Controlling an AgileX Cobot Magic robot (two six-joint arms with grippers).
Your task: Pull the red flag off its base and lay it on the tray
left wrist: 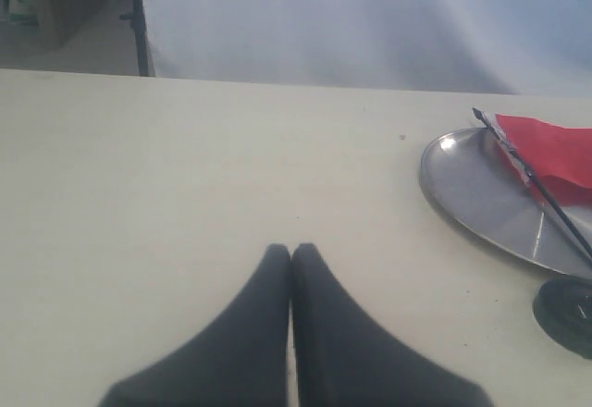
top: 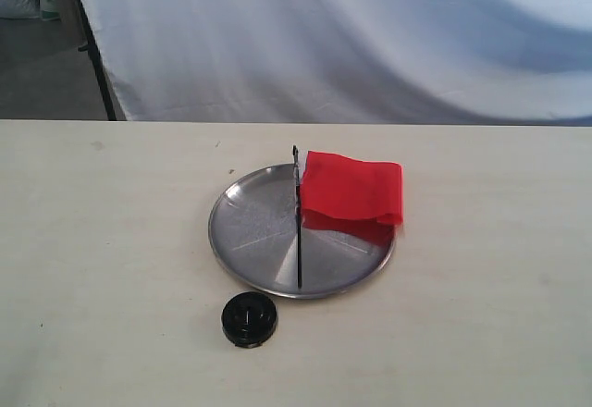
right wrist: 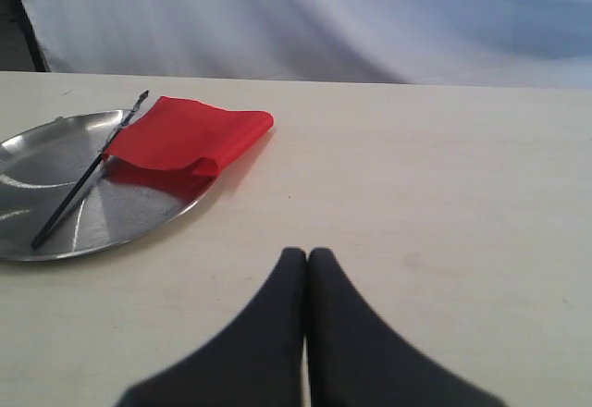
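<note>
The red flag (top: pixel 354 194) lies on the silver tray (top: pixel 242 231), its black pole (top: pixel 299 227) across the dish and its cloth hanging over the right rim. The black base (top: pixel 249 319) stands alone on the table just in front of the tray, its socket hole bare. Neither arm shows in the exterior view. My left gripper (left wrist: pixel 291 252) is shut with nothing in it, well to the left of the tray (left wrist: pixel 472 194) and base (left wrist: pixel 566 314). My right gripper (right wrist: pixel 307 255) is shut and holds nothing, to the right of the flag (right wrist: pixel 190 139) and tray (right wrist: pixel 55 148).
The pale table (top: pixel 111 259) runs wide on both sides of the tray. A white cloth backdrop (top: pixel 370 37) hangs behind the far edge. A dark stand leg (top: pixel 97 65) is at the back left.
</note>
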